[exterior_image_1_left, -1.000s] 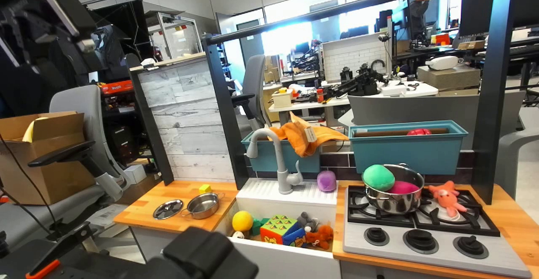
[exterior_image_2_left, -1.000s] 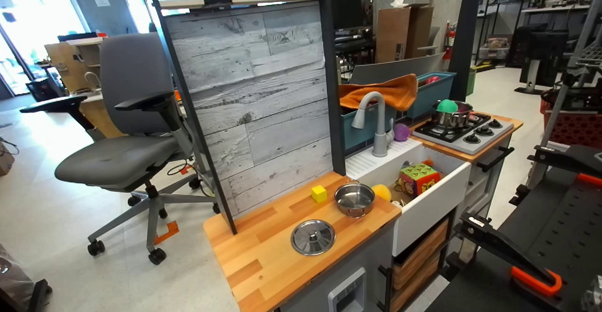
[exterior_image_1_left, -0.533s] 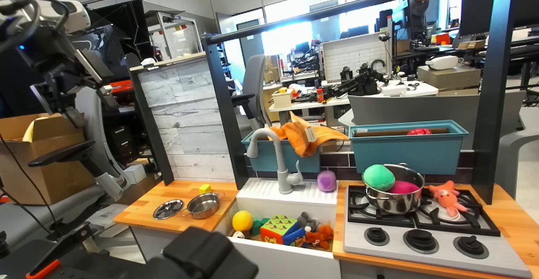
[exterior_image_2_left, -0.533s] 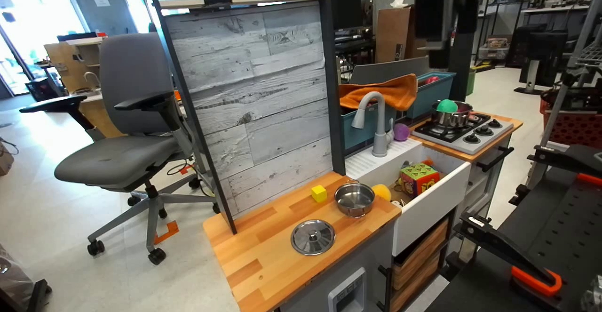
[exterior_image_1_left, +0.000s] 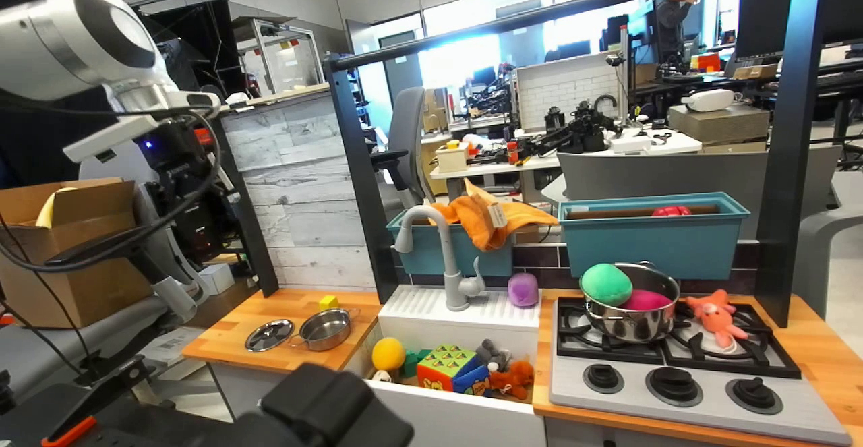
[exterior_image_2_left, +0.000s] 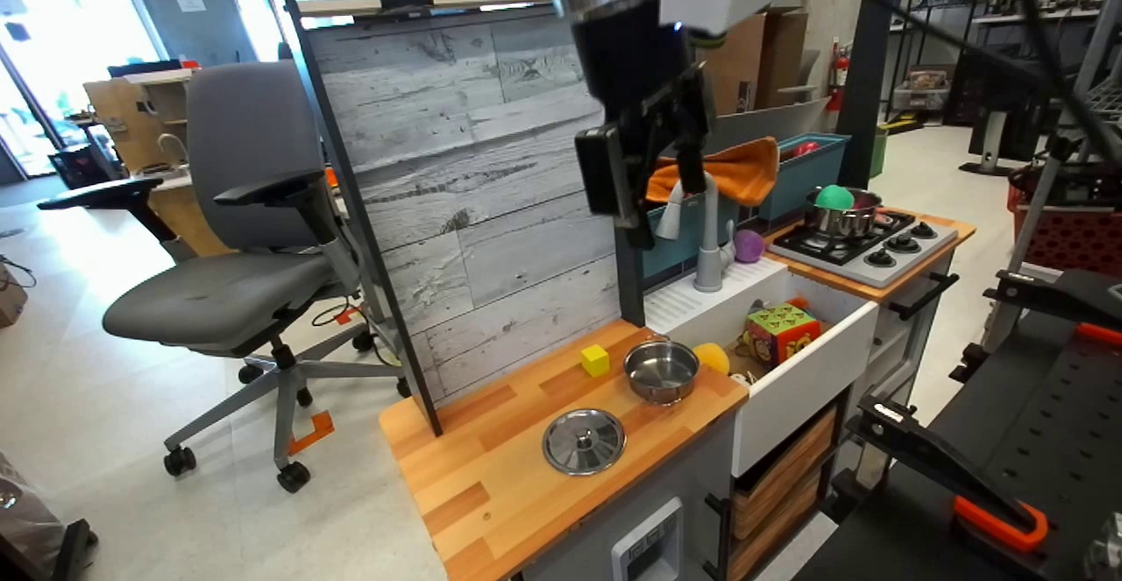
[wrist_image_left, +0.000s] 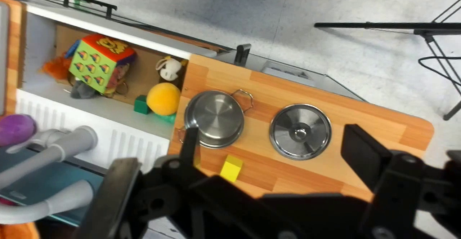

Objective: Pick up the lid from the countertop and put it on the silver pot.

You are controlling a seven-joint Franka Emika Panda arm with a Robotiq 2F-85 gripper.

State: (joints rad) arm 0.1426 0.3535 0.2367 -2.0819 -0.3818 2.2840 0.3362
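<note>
Gripper [wrist_image_left: 271,134], black and two-fingered, hangs well above the light orange-brown wooden countertop [wrist_image_left: 392,122] with its fingers [wrist_image_left: 363,156] spread wide. The round, shiny grey metal lid [wrist_image_left: 309,122] lies flat on that countertop, knob [wrist_image_left: 300,134] upward, near the shallow, round silver pot [wrist_image_left: 218,114] of shiny metal but apart from it. The pot stands upright and open-topped beside a small bright yellow cube [wrist_image_left: 231,167], and a smooth yellow ball [wrist_image_left: 164,98] lies in the white sink [exterior_image_2_left: 806,397] alongside.

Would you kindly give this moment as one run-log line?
fingers: open, empty; lid: flat on countertop, beside silver pot; silver pot: uncovered; status: lid ungrasped
</note>
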